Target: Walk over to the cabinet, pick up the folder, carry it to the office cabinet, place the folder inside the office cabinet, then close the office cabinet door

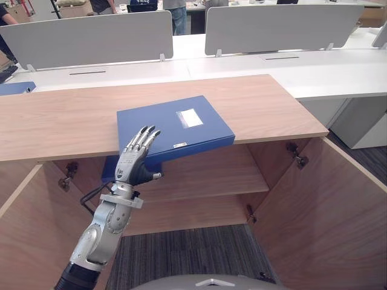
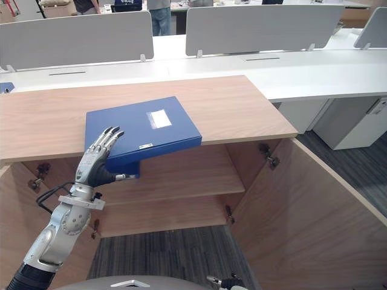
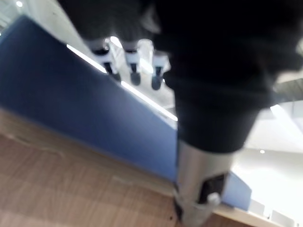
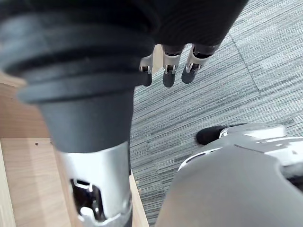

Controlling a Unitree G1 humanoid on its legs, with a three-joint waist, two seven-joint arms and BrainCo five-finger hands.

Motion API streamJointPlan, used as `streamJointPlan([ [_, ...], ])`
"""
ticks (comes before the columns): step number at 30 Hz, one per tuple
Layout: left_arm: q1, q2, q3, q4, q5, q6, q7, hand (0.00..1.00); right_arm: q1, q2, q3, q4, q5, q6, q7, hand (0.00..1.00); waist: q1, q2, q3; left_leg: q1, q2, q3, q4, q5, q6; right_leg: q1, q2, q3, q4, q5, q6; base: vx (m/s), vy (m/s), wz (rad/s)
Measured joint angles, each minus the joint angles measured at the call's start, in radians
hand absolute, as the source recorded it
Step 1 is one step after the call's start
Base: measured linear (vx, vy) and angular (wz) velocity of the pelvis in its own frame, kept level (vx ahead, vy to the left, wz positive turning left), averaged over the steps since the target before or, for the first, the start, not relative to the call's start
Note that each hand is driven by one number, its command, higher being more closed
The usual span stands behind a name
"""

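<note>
A blue folder lies flat on the wooden cabinet top, its near corner hanging over the front edge. My left hand reaches up at that overhanging corner. Its straight fingers lie on the folder's top face and the thumb sticks out sideways just below the folder's edge. From the left wrist view the folder is seen from below, with fingertips over its far edge. My right hand hangs low over the grey carpet with relaxed fingers and holds nothing.
The cabinet stands open below the top. Its right door and left door swing toward me, and a shelf with another blue folder on it sits inside. White desks with grey divider screens stand behind. Another blue folder lies far left. People stand at the back.
</note>
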Motion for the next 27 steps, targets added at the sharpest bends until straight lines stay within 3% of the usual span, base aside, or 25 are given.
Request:
streamJointPlan([
  [15,-0.004,-0.037,0.033,0.046,0.123,0.041,0.036,0.00,0.000,0.006,0.000,0.000,0.001,0.002,0.000,0.00,-0.012,-0.005,0.002,0.005,0.000,0.006,0.000,-0.003,-0.002,0.015,0.001,0.003,-0.023,0.012,-0.008,0.00,-0.002,0.00],
  [16,-0.008,-0.037,0.034,0.053,0.137,0.048,0.039,1.00,0.000,0.006,0.000,0.000,0.001,0.002,0.000,0.00,-0.012,-0.006,0.002,0.005,0.000,0.006,0.000,-0.003,-0.002,0.015,0.001,0.003,-0.023,0.012,-0.008,0.00,0.000,0.00],
  [27,-0.050,-0.038,0.066,0.087,0.223,0.081,0.083,1.00,0.000,0.008,0.000,0.000,0.003,0.001,0.001,0.00,-0.016,-0.008,0.002,0.004,0.001,0.012,0.000,-0.004,-0.004,0.016,0.001,0.006,-0.029,0.020,-0.001,0.00,0.000,0.00],
])
